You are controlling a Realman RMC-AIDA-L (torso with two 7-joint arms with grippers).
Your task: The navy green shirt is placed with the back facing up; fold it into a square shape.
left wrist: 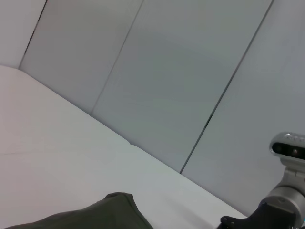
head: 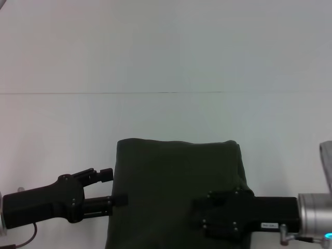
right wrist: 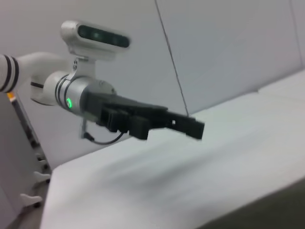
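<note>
Nearest the head camera, the right gripper [head: 199, 215] reaches in from the right over the navy green shirt [head: 174, 181], its black body lying above the cloth's right part; whether its fingers are spread or pressed together cannot be told. Folded into a dark block with a straight far edge, the shirt lies on the white table [head: 166, 119], near the robot's side. At the shirt's left edge, the left gripper [head: 114, 188] has its fingers spread, the lower one in the air above the cloth's edge.
</note>
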